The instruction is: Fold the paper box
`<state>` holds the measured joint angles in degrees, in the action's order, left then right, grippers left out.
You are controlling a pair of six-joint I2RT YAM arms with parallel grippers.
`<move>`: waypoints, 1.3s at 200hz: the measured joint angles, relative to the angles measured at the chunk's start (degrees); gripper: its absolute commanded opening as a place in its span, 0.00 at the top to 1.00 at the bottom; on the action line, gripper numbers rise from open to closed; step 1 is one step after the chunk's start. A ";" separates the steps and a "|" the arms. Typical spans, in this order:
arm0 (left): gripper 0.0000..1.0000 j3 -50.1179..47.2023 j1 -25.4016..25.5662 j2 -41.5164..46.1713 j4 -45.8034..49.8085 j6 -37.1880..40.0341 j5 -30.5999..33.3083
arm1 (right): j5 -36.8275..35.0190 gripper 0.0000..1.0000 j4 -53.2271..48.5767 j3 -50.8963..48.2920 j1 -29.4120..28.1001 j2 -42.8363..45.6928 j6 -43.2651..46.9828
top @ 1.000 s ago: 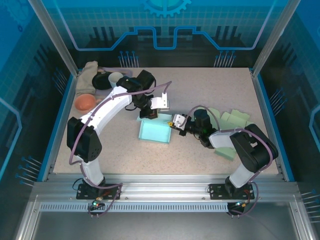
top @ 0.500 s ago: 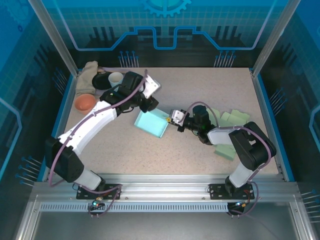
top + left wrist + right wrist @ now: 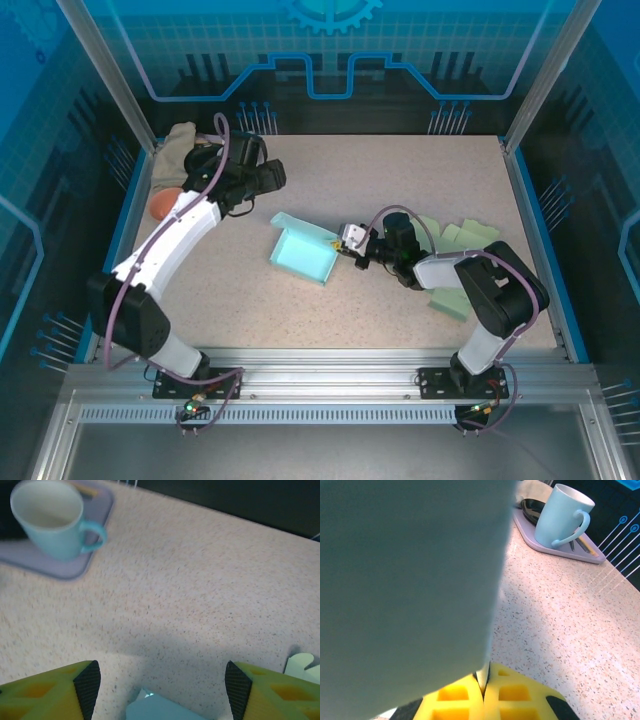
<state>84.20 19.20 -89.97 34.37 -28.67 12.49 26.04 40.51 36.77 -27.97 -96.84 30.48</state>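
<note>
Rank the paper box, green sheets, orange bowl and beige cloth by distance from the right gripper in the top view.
1. paper box, its edge pinched in the right gripper.
2. green sheets, to the right.
3. orange bowl and beige cloth, far left edge: too close to call.

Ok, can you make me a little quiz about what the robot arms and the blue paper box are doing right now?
1. True or false: the left tool is holding the paper box.
2. What stands on the purple tray? A) a mug B) a banana C) a book
3. Which tool is pinching the box's edge?

Key:
1. False: the left tool is open and apart from the box.
2. A.
3. The right tool, shut on the paper box.
</note>
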 measured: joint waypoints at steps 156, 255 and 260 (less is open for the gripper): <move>0.31 -9.20 3.91 -5.22 -0.68 -13.33 -6.36 | -0.94 1.00 -1.79 0.11 -0.28 -0.07 0.00; 0.44 -10.60 7.82 -4.31 -3.56 -18.18 -6.71 | -4.20 0.94 -3.56 1.18 -1.20 -0.07 0.79; 0.44 -10.88 7.82 -4.26 -3.72 -18.21 -6.43 | -4.61 0.92 -3.74 1.29 -1.38 -0.07 0.92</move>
<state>73.32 27.03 -94.24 30.65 -46.87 6.07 21.43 36.77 38.06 -29.34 -96.90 31.40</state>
